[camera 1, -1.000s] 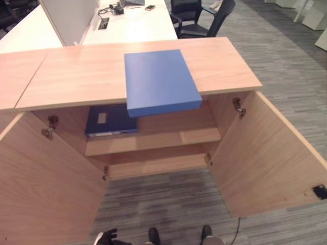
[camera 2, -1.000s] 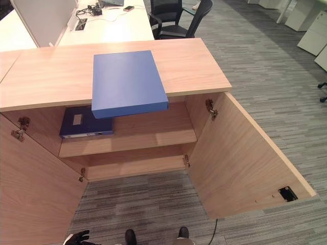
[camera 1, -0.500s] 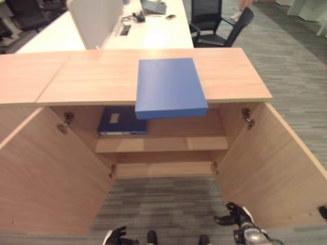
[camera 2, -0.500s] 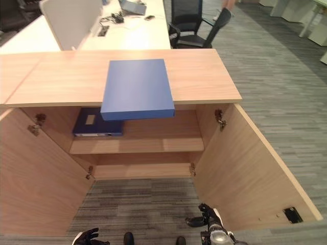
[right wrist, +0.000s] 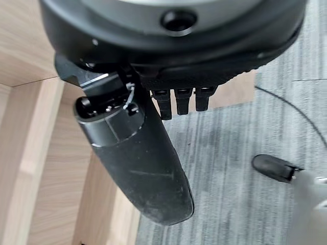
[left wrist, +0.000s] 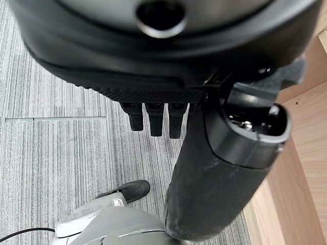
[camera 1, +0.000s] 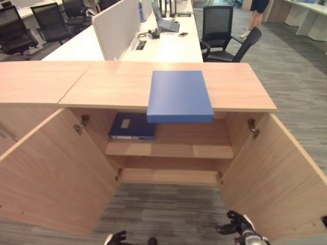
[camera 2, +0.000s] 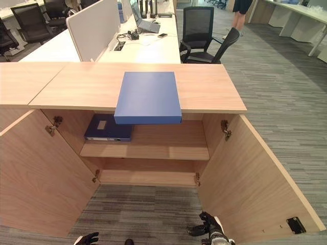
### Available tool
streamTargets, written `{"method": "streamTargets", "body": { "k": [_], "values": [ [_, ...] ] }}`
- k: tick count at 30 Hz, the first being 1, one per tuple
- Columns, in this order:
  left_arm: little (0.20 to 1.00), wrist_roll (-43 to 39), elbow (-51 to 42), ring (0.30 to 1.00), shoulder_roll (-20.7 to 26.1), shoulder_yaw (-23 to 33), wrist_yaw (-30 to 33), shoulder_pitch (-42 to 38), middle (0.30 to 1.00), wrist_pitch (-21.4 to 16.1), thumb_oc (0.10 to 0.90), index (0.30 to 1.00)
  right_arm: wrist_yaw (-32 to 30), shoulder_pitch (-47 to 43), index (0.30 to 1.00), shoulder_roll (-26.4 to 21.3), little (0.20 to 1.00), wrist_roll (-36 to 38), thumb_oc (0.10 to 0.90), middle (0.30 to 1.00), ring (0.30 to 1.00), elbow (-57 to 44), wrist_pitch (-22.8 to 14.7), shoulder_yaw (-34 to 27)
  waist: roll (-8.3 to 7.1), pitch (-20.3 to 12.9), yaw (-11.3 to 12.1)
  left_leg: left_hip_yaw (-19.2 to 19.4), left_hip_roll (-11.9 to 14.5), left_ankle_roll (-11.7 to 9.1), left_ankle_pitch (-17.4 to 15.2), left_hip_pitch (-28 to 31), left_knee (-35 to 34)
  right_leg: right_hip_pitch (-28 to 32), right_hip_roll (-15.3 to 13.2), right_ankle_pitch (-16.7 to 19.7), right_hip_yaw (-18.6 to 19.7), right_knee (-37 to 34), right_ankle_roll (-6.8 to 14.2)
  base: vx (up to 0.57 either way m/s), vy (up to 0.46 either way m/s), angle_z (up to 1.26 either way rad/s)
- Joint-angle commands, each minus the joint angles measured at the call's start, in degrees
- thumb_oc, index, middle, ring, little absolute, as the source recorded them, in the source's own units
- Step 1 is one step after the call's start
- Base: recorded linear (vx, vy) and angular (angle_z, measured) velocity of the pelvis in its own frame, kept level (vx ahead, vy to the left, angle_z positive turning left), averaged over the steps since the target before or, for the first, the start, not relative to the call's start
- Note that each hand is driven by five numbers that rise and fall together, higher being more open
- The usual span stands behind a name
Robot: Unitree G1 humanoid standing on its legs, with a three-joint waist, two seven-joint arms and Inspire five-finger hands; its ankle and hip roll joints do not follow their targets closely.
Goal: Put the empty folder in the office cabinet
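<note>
Blue folder (camera 1: pixel 180 95) is seen in the left eye view lying flat on the wooden cabinet top (camera 1: pixel 102 84), its front edge poking out over the open cabinet. Stiff board covers can be assumed, so it's probably light if empty and shouldn't flop; the smooth cover might be a bit slippery. That overhanging front edge is likely the best place for it to be pinched, one hand at each side. A darker binder (camera 1: pixel 132 126) is already lying on the upper shelf (camera 1: pixel 189 150), with a pale label on it that can't be read. Both cabinet doors (camera 1: pixel 51 173) are swung wide open.

From the right eye view the same layout is seen, with the right hand (camera 2: pixel 208 225) low near the floor and the left hand (camera 2: pixel 87 238) down at the bottom edge, both well apart from the folder.

In the left wrist view, the left hand (left wrist: pixel 153 115) is shown with fingers hanging loose and relaxed, nothing held.

Same deal in the right wrist view: the right hand (right wrist: pixel 179 102) is relaxed and empty, carpet (right wrist: pixel 230 163) below it.

No readable writing is found anywhere.
</note>
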Motion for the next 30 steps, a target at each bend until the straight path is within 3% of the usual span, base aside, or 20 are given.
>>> {"method": "streamTargets", "body": {
  "k": [1, 5, 10, 11, 12, 13, 16, 21, 30],
  "values": [
    [0.900, 0.28, 0.53, 0.900, 1.61, -0.32, 0.37, -5.50, 0.900, -1.71, 0.800, 0.900, -0.52, -5.32, 0.900, -1.04, 0.900, 0.24, 0.800, 0.900, 0.900, 0.20, -2.47, -0.52, -0.87, 2.76, 1.57, -0.32, -2.66, -0.74, -8.48, 4.62, 0.11, 0.26, 1.44, -6.12, 4.02, 0.42, 1.01, 0.00, 0.000, 0.00],
    [0.900, 1.01, -5.30, 0.900, 2.89, -1.20, 0.98, -5.92, 0.900, -2.83, 0.800, 0.900, -0.64, -5.37, 0.900, -1.27, 0.900, 0.32, 0.800, 0.900, 0.900, 0.90, -2.69, -0.86, -0.77, 2.73, 1.75, -0.32, -2.52, -0.85, -8.45, 4.53, 0.11, 0.08, 1.41, -6.01, 3.99, 0.42, 1.16, 0.00, -0.020, 0.03],
    [0.900, 7.63, -30.18, 0.900, 8.94, -0.37, 5.60, -3.71, 0.900, -5.43, 0.800, 0.900, -0.84, -4.97, 0.900, -2.51, 0.900, -0.29, 0.800, 0.900, 0.900, 0.23, -3.82, -2.54, -0.76, 3.47, 2.51, -0.63, -2.44, -0.97, -8.51, 4.54, 0.11, 0.43, 1.25, -5.89, 3.41, 0.42, 1.48, -0.02, -0.033, 0.05],
    [0.900, 7.76, -30.62, 0.900, 9.01, -0.27, 5.59, -3.41, 0.900, -5.18, 0.800, 0.900, -0.84, -4.93, 0.900, -2.44, 0.900, -0.31, 0.800, 0.900, 0.900, 0.23, -3.83, -2.51, -0.81, 3.46, 2.50, -0.62, -2.44, -0.97, -8.54, 4.61, 0.11, 0.49, 1.25, -5.92, 3.42, 0.42, 1.48, 0.00, -0.031, 0.06],
    [0.900, 11.03, -37.34, 0.900, 10.44, 1.32, 8.05, -2.04, 0.900, -5.54, 0.800, 0.900, -1.20, -4.88, 0.900, -2.37, 0.900, -0.58, 0.800, 0.900, 0.900, 0.62, -3.99, -3.16, -0.83, 3.55, 2.88, -0.82, -2.42, -1.04, -8.56, 4.61, 0.11, 0.73, 1.29, -6.06, 3.14, 0.42, 1.50, 0.01, -0.018, 0.03],
    [0.900, 11.14, -37.72, 0.900, 10.48, 1.44, 8.03, -1.75, 0.900, -5.34, 0.800, 0.900, -1.20, -4.86, 0.900, -2.32, 0.900, -0.60, 0.800, 0.900, 0.900, 0.65, -4.00, -3.10, -0.88, 3.55, 2.83, -0.82, -2.42, -1.04, -8.57, 4.65, 0.11, 0.78, 1.29, -6.08, 3.13, 0.42, 1.50, 0.02, -0.039, 0.03],
    [0.900, 25.04, -52.42, 0.900, 13.43, 7.07, 18.70, 0.66, 0.900, -4.83, 0.800, 0.900, -3.02, -3.93, 0.900, -0.84, 0.900, -1.72, 0.800, 0.900, 0.900, 2.11, -4.49, -4.04, -1.16, 3.40, 3.86, -1.33, -2.37, -1.32, -8.78, 4.97, 0.11, 1.65, 1.43, -6.70, 2.50, 0.42, 1.35, 0.02, -0.046, 0.04],
    [0.900, 36.24, -63.15, 0.900, 16.46, 11.61, 26.17, -1.18, 0.900, -2.37, 0.800, 0.900, -3.93, -4.07, 0.900, 0.49, 0.900, -2.50, 0.800, 0.900, 0.900, 4.66, -4.04, -2.20, -1.30, 3.70, 4.28, -0.27, -1.46, -1.82, -8.72, 4.84, 0.11, 0.83, 1.87, -6.39, 2.33, 0.42, 1.71, -0.03, -0.051, 0.04],
    [0.900, 43.86, -73.00, 0.900, 24.29, 14.33, 27.62, -8.29, 0.900, -1.52, 0.800, 0.900, -2.85, -3.08, 0.900, 0.09, 0.900, -2.62, 0.800, 0.900, 0.900, 5.14, -3.77, -1.20, -0.35, 3.07, 2.66, 0.06, -1.47, -2.14, -8.77, 5.04, 0.11, 0.96, 1.99, -6.81, 2.77, 0.42, 1.73, 0.01, -0.006, -0.08]
  ]
}}
